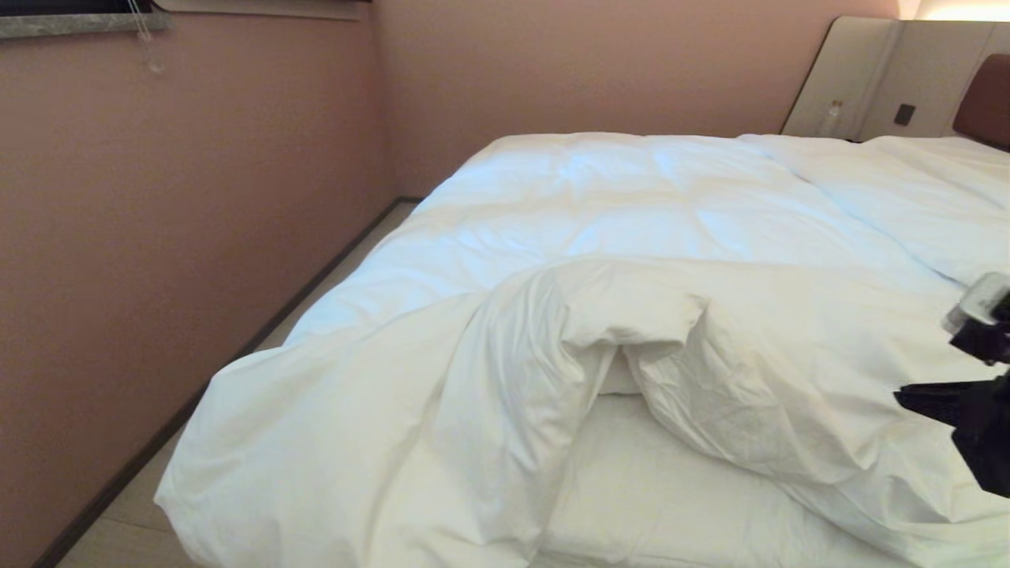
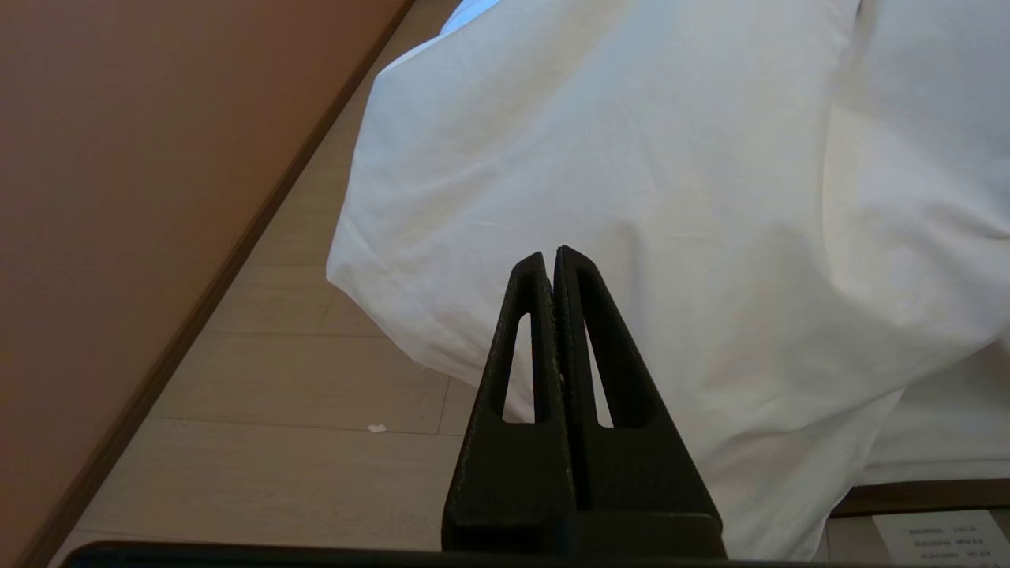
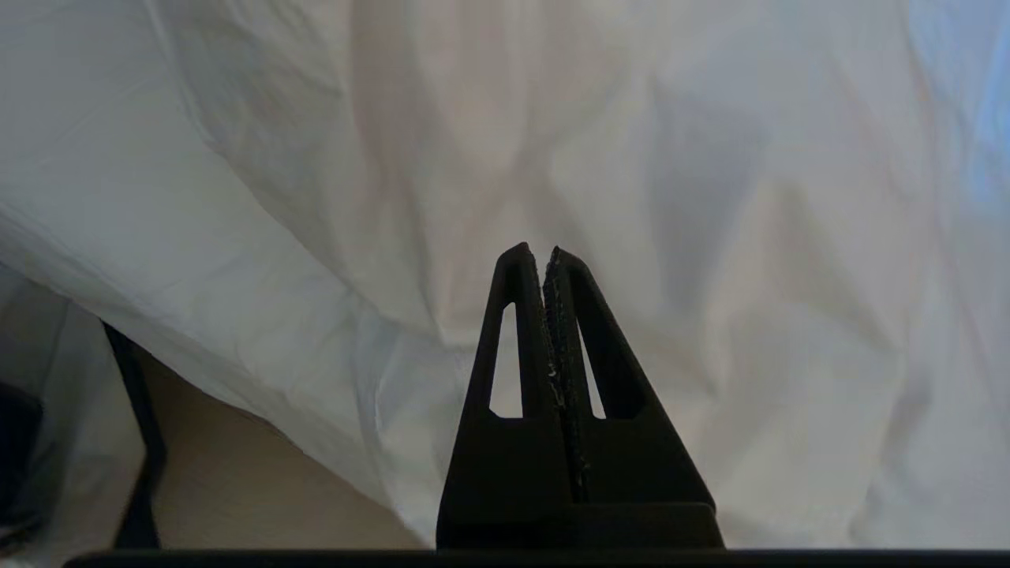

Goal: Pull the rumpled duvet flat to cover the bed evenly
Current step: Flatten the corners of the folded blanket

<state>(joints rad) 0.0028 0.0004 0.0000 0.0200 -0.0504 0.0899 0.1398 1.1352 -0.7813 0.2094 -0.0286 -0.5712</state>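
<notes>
The white duvet (image 1: 631,213) lies rumpled over the bed (image 1: 655,489). Its near edge is folded back in a thick bunch (image 1: 600,331), baring the sheeted mattress below. At the near left, a corner of the duvet (image 2: 552,158) hangs down over the bed's side to the floor. My right gripper (image 1: 903,396) is shut and empty at the right edge of the head view, just above the duvet's near right folds (image 3: 552,142). My left gripper (image 2: 550,254) is also shut and empty, low beside the hanging corner and out of the head view.
A pink wall (image 1: 158,237) runs along the bed's left side, leaving a narrow strip of wood floor (image 2: 276,379). White pillows (image 1: 931,189) lie by the brown headboard (image 1: 986,99) and beige panels (image 1: 852,71). A printed paper (image 2: 939,536) lies near the bed base (image 2: 923,497).
</notes>
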